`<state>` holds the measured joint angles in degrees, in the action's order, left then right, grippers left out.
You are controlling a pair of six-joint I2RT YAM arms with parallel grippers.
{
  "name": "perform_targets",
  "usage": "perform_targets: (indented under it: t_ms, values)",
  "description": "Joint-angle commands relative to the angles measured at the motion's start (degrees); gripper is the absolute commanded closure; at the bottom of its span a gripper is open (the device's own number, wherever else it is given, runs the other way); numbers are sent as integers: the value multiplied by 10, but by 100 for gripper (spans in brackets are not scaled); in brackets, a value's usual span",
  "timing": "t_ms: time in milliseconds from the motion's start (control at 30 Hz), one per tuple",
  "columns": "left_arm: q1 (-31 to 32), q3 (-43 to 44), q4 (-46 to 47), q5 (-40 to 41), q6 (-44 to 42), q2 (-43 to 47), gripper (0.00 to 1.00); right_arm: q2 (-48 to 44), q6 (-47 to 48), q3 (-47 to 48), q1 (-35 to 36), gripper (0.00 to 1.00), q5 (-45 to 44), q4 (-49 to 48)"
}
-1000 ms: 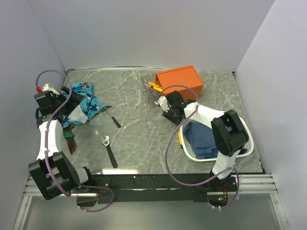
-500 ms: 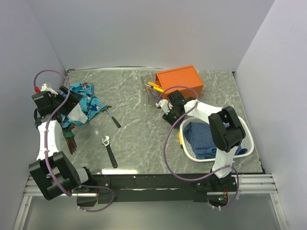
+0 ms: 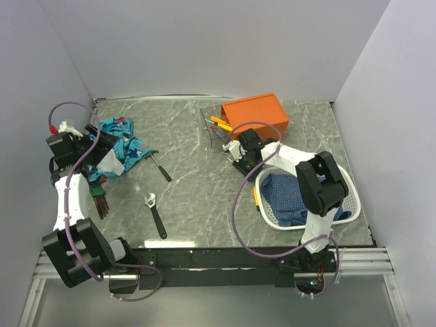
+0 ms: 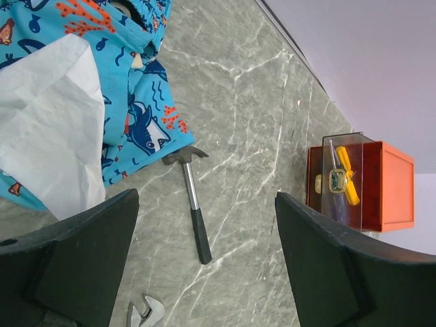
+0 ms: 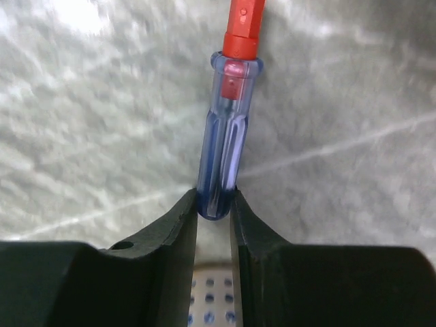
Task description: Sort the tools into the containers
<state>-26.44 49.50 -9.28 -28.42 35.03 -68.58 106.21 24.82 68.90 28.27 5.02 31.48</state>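
Observation:
My right gripper (image 3: 238, 156) is shut on the end of a blue-handled screwdriver (image 5: 224, 146) with a red collar, low over the table just in front of the orange box (image 3: 255, 114). A clear drawer (image 3: 214, 128) stands pulled out at the box's left and holds yellow-handled screwdrivers (image 4: 346, 176). My left gripper (image 3: 95, 155) is wide open and empty at the far left, over the patterned cloth. The small black-handled hammer (image 3: 161, 167) lies between its fingers in the left wrist view (image 4: 194, 211). The adjustable wrench (image 3: 155, 214) lies near the front.
A blue patterned cloth (image 3: 121, 144) with a white piece lies at the left. A white basket (image 3: 346, 178) with a blue cloth stands at the right, a yellow screwdriver (image 3: 256, 197) beside its left wall. A dark brown bundle (image 3: 101, 202) lies by the left arm.
My right gripper has moved a little down and sideways, with the screwdriver in it. The left arm has barely shifted.

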Motion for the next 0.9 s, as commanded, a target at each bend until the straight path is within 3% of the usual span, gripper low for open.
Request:
perform_targets:
  t_ms: [0, 233, 367, 567, 733, 867]
  values:
    - [-3, 27, -4, 1, -2, 13, 13, -69, -6, 40, 3, 87, -23, 136]
    - [-3, 34, 38, -13, 26, -21, 14, -280, 139, -14, 8, 98, 76, 206]
    - [-3, 49, 38, -8, 22, -37, 14, -298, 120, -1, 8, 100, 114, 154]
    - [0, 59, 37, -11, 20, -45, 14, -179, 5, 141, 8, 100, 92, 67]
    - [0, 42, 43, -12, 22, -35, 13, -32, -33, 351, 8, 100, 53, 82]
    - [0, 31, 46, -10, 19, -24, 13, 36, -23, 444, 8, 100, 29, 112]
